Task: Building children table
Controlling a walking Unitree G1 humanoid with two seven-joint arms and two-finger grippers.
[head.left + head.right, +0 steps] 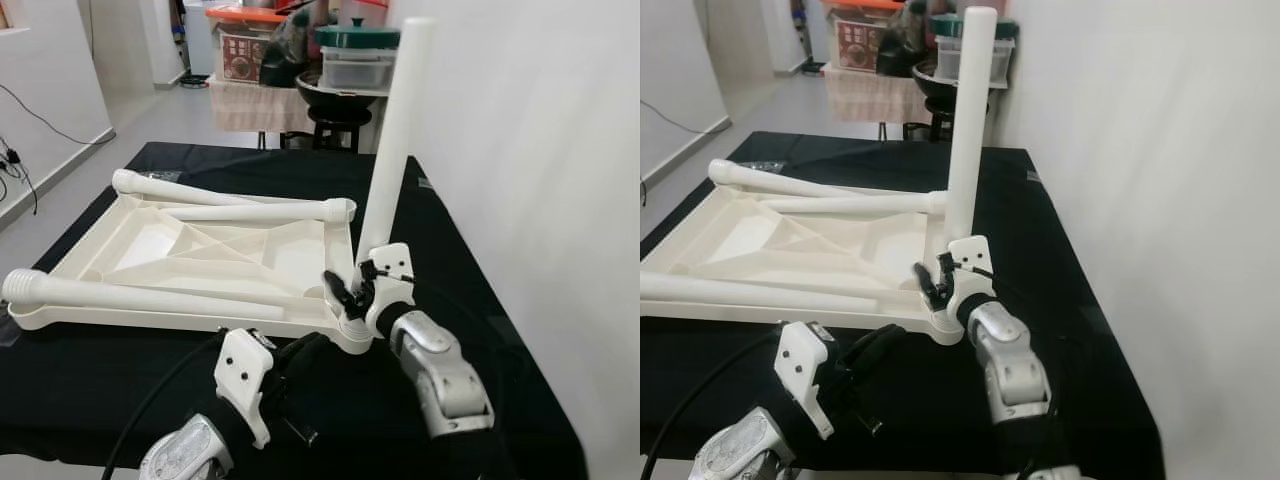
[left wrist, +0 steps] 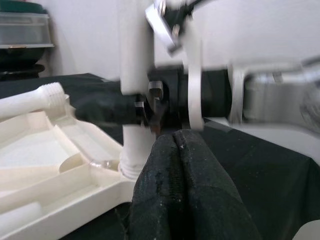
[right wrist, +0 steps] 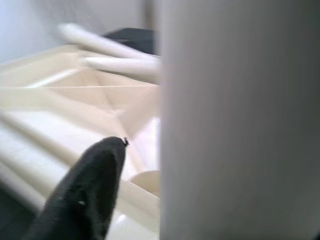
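Note:
A cream table top [image 1: 150, 240] lies upside down on a black-clothed table [image 1: 120, 380]. One white leg [image 1: 395, 150] stands upright in its near right corner socket. My right gripper [image 1: 352, 290] is open around this leg just above the socket; in the right wrist view the leg [image 3: 235, 120] is close beside one black finger [image 3: 85, 195]. Three loose legs rest on the underside: one along the near edge [image 1: 150, 297] and two at the far side [image 1: 260, 212]. My left gripper [image 1: 305, 350] hovers by the near right corner, its fingers [image 2: 185, 190] pressed together with nothing in them.
A white wall [image 1: 540, 200] runs close along the right side of the table. Behind the table stands a black stool [image 1: 335, 120] with stacked containers and boxes [image 1: 355, 55]. Cables [image 1: 15, 165] lie on the floor at the left.

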